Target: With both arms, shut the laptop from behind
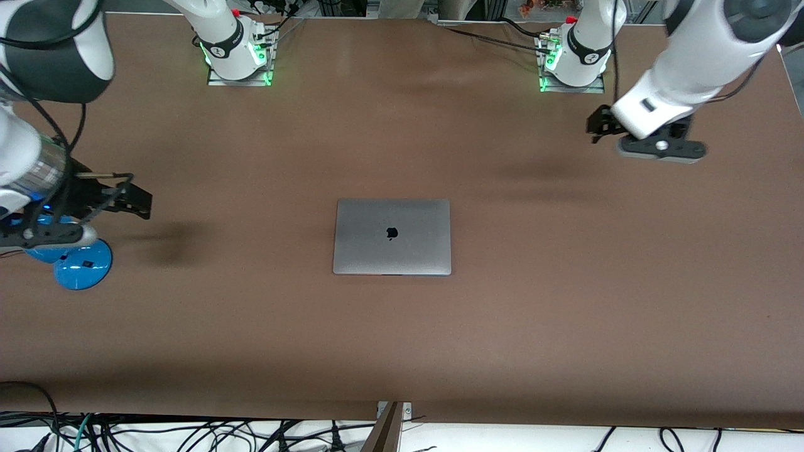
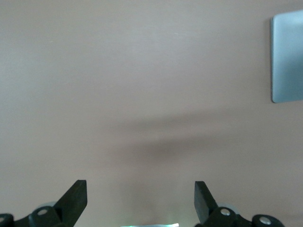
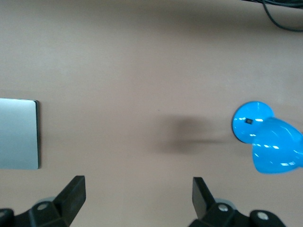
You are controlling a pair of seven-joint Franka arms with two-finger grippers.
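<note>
A wide brown tabletop (image 1: 565,314) is filling the front view, with cables trailing along its near edge and the two white arm bases standing along its farther edge. The slim silver-grey metal laptop (image 1: 392,236) is lying flat near the middle of the tabletop, its lid fully down and the small black apple logo facing up. Judging from this, the closing appears to be done already, and nothing seems left except for the arms to stay clear.

The left gripper (image 1: 602,124) is hanging over bare tabletop toward the left arm's end, well apart from the laptop. In the left wrist view its jaws are standing wide apart and holding nothing, with one corner of the laptop (image 2: 288,56) showing at the frame's edge.

The right gripper (image 1: 129,198) is hanging over the right arm's end of the tabletop, also well apart from the laptop. Its jaws are likewise spread and empty, and an edge of the laptop (image 3: 18,133) is showing in that wrist view too.

A glossy bright blue plastic object with a round base (image 1: 81,263) is sitting beside the right gripper; what it is cannot be told. No containers are showing anywhere.
</note>
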